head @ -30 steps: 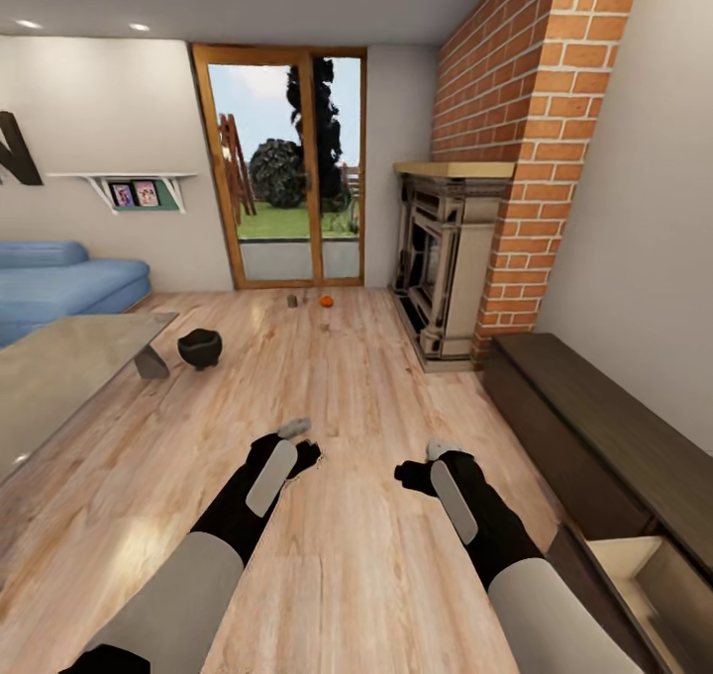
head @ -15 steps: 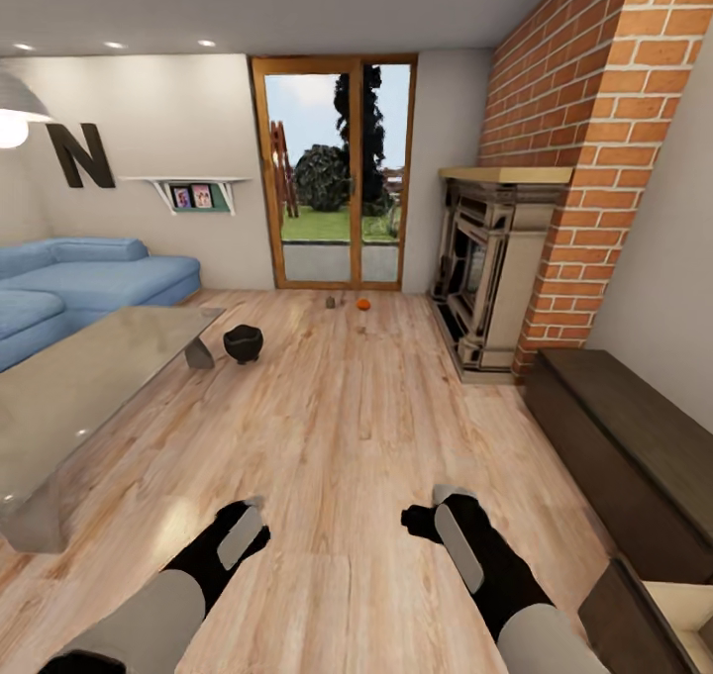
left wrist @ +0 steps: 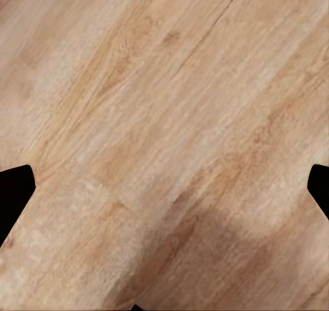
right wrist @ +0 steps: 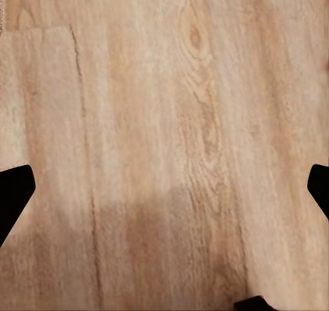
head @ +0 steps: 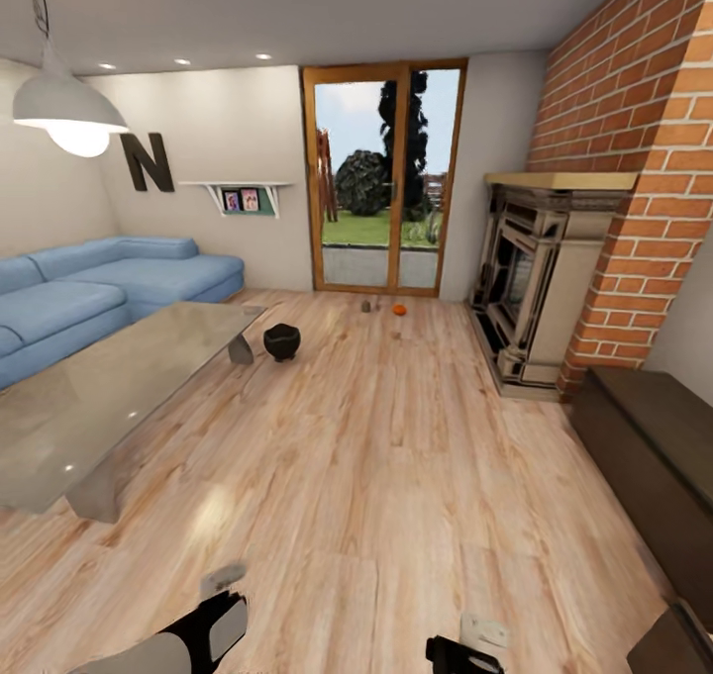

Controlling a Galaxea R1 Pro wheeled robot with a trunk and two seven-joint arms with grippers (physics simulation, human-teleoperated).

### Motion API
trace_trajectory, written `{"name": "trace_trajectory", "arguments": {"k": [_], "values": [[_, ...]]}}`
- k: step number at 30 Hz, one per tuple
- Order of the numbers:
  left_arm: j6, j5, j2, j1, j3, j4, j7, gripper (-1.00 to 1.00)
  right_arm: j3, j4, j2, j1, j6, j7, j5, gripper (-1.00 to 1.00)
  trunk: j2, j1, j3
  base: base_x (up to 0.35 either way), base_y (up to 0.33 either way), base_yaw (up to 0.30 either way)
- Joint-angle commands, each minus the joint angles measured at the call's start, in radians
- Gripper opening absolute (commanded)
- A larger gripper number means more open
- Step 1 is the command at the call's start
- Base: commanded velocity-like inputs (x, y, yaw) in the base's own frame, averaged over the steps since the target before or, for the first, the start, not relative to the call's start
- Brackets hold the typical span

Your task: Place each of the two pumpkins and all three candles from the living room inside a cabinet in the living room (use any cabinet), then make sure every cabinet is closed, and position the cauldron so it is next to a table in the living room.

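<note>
One orange pumpkin (head: 399, 309) lies on the wooden floor in front of the glass door, with a small grey-beige candle (head: 365, 306) just left of it. A tiny object (head: 396, 335) lies a little nearer, too small to identify. The black cauldron (head: 281, 341) stands on the floor beside the far corner of the glass-topped table (head: 99, 387). The dark-brown cabinet (head: 654, 436) runs along the right wall. My left gripper (head: 220, 595) and right gripper (head: 477, 639) sit at the bottom edge, far from everything. In the wrist views the left gripper (left wrist: 164, 194) and right gripper (right wrist: 164, 191) are open over bare floor.
A blue sofa (head: 109, 283) stands behind the table at left. A brick chimney with a fireplace (head: 530, 283) juts from the right wall, beyond the cabinet. A pendant lamp (head: 69, 110) hangs at upper left. Wide wooden floor (head: 376, 456) stretches between me and the door.
The view has swung left and up, showing more of the sofa and table. Both arms have sunk to the picture's bottom edge. The inside of the open drawer at lower right has left the view.
</note>
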Motion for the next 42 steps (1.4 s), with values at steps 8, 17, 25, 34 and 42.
{"name": "trace_trajectory", "arguments": {"k": [8, 17, 25, 34, 42], "values": [[-0.033, -0.013, -0.016, 0.048, -0.005, 0.000, 0.002, 1.00, 0.015, 0.053, -0.001, 0.000, -0.011, -0.009, -0.005, 1.00, -0.001, 0.000, 0.006, 0.000, 0.000, 0.263], [-0.055, -0.015, -0.021, 0.073, -0.007, 0.000, 0.000, 1.00, 0.034, 0.060, 0.001, 0.001, -0.077, -0.010, -0.006, 1.00, -0.001, 0.000, 0.014, 0.148, -0.125, 0.261], [-0.124, -0.014, -0.022, 0.082, -0.008, 0.002, -0.031, 1.00, 0.034, 0.060, 0.001, 0.000, -0.083, -0.010, -0.008, 1.00, -0.001, 0.000, 0.020, 0.310, -0.170, 0.242], [-0.128, -0.017, -0.022, 0.093, -0.008, 0.002, -0.055, 1.00, 0.034, 0.060, 0.001, 0.001, -0.082, -0.010, -0.007, 1.00, -0.001, 0.000, 0.023, 0.308, -0.052, 0.151], [-0.129, -0.018, -0.023, 0.095, -0.008, 0.002, -0.056, 1.00, 0.032, 0.060, 0.001, 0.000, -0.090, -0.010, -0.007, 1.00, -0.001, 0.000, 0.023, 0.038, -0.001, 0.074]]}}
